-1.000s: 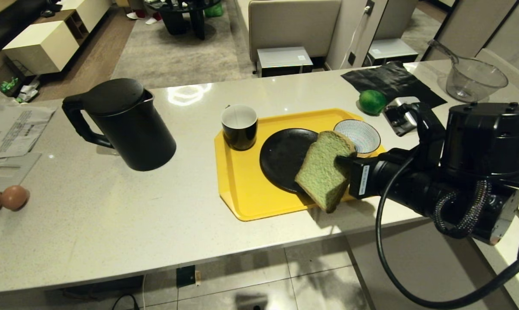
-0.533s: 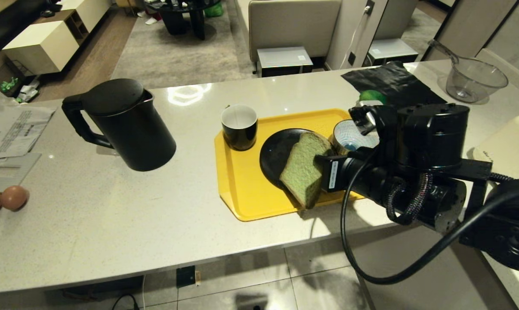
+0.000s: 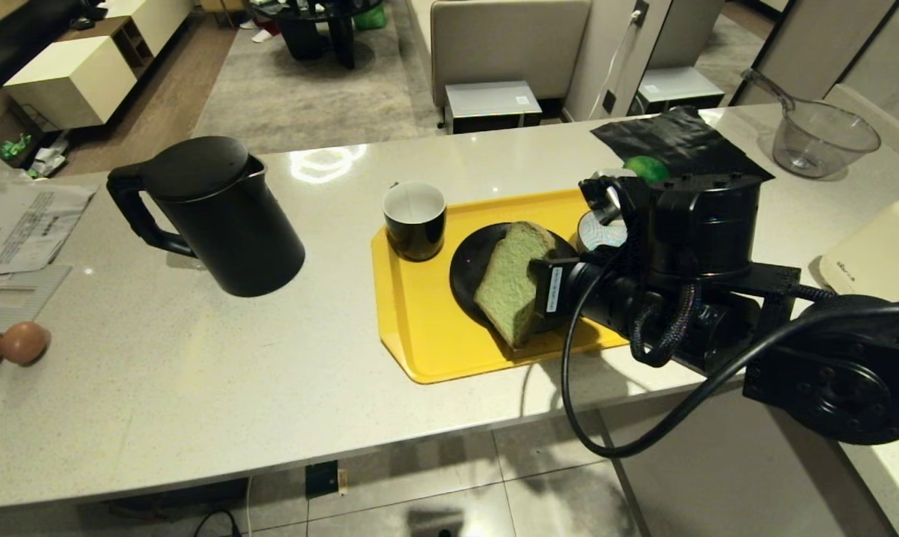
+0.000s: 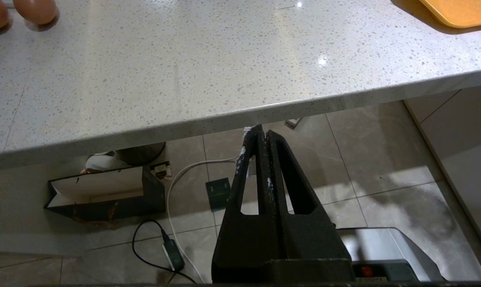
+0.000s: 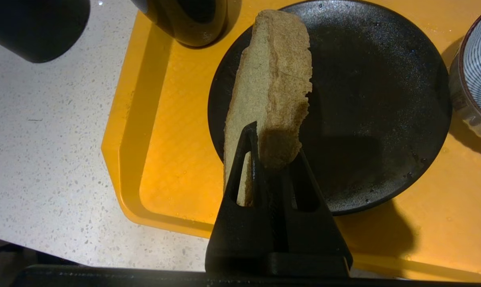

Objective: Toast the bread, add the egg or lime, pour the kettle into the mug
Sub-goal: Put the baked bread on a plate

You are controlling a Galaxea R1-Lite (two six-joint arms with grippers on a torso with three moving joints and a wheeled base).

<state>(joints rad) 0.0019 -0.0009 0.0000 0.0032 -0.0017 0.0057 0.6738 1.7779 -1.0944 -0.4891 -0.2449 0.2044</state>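
Head view, centre right of the frame: the right tool pinches the bread by one edge, the slice standing on edge and tilted over the black plate. That plate sits on the yellow tray, with the mug at the tray's upper left corner and a striped bowl partly hidden behind the arm. The edge grip presumably serves to lay the slice flat on the plate; whether its lower corner touches the plate cannot be told. In the right wrist view the fingers are pressed against both faces of the slice, nearly together, with nothing else touched.

The kettle stands on the surface at centre left, well apart from the tray. The lime shows just above the arm. Two brown eggs lie at the far left edge.

The left tool hangs below the surface edge, its fingers pressed together on nothing.
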